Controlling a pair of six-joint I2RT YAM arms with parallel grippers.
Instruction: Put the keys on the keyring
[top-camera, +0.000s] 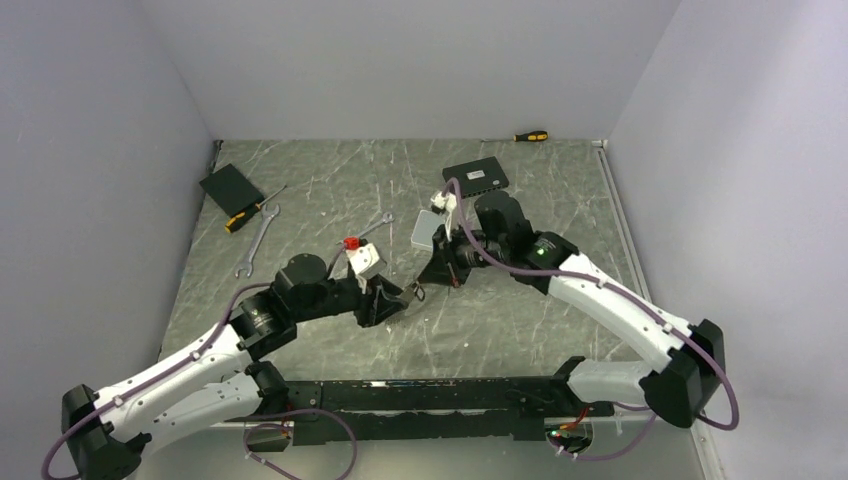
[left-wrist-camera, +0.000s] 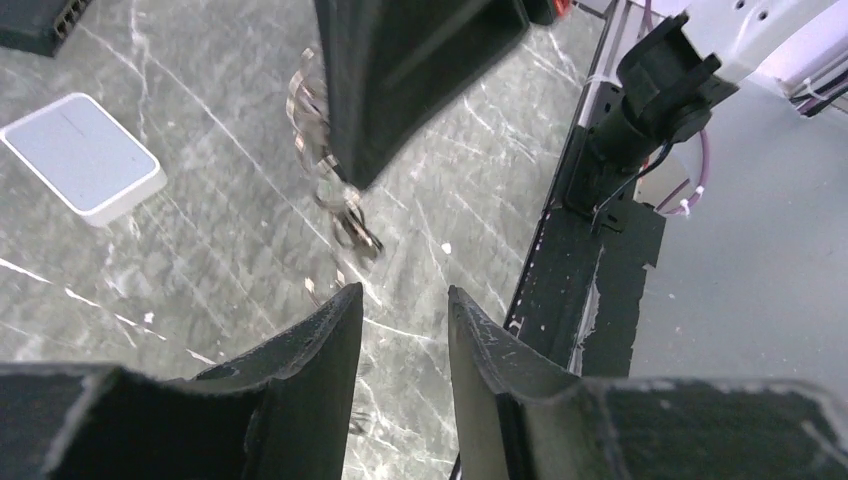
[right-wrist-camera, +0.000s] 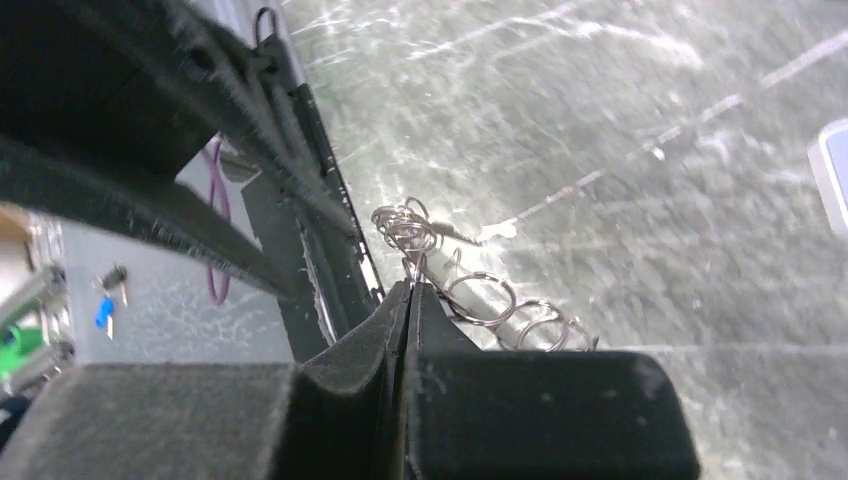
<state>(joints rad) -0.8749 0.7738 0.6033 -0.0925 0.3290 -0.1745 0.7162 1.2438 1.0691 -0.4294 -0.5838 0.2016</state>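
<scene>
At the far left of the grey marbled table (top-camera: 520, 320) lies a flat black box (top-camera: 231, 186), with a screwdriver (top-camera: 247, 216) just beside it and a silver wrench (top-camera: 256, 240) a little nearer the arms. Right of these the left arm reaches in toward the middle; the left gripper (left-wrist-camera: 400, 310) stands parted with a clear gap between its two dark fingers and nothing in it, high over the table and pointing at the bunch of metal just ahead. That bunch is the keyring (right-wrist-camera: 410, 232), a run of thin wire loops near the middle of the table, between the two grippers. More loops (left-wrist-camera: 350, 220) hang at its lower end, though the left wrist view is blurred there and key and loop are hard to tell apart; whether the lowest pieces touch the table I cannot tell. The right gripper (right-wrist-camera: 408, 290) comes down from the right with its fingers pressed tight together, pinching the wire of the keyring at their tips. Just behind it sits a small white box (left-wrist-camera: 85, 155), further back a black device (top-camera: 476, 178), and by the back wall a second screwdriver (top-camera: 530, 136)
</scene>
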